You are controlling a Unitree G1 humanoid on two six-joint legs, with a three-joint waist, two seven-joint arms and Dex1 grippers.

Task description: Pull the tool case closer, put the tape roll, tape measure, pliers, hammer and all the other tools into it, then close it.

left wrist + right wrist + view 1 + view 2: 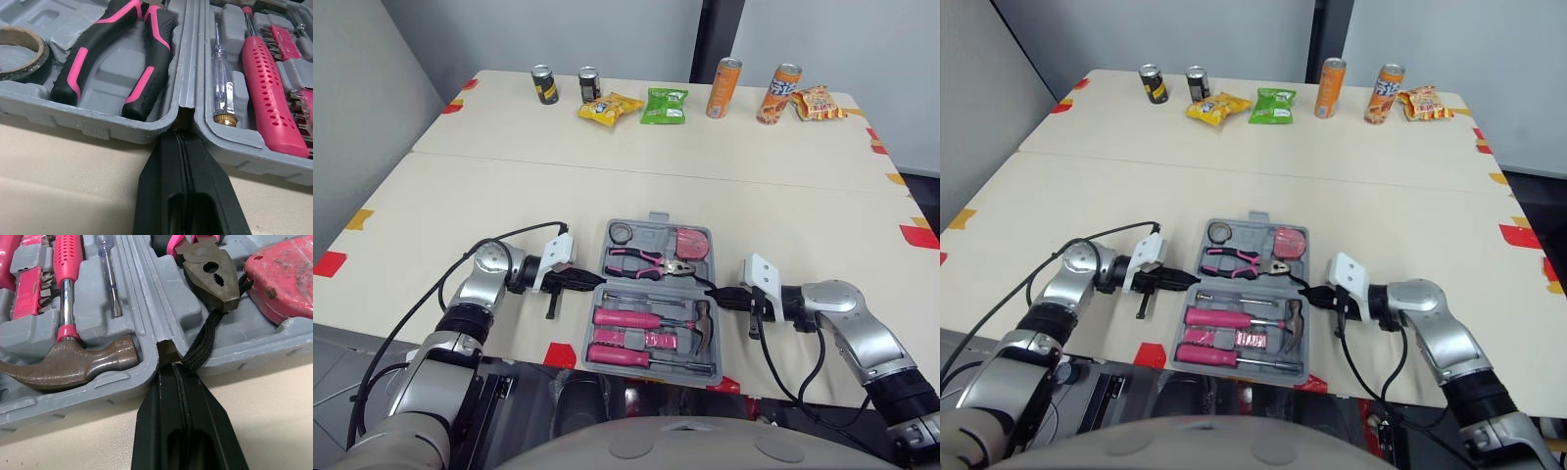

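Tool case lies open at the near table edge, between both grippers. Left gripper has fingers pressed together, tip at the case's left hinge seam. Right gripper likewise, at the right seam. Tape roll, pliers, tape measure and hammer sit inside.

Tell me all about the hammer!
The hammer has a dull brown metal head, a shiny shaft and a pink grip with holes. It lies flat in its moulded slot in the near half of the open grey case, head toward the shut right tool at the case's edge.
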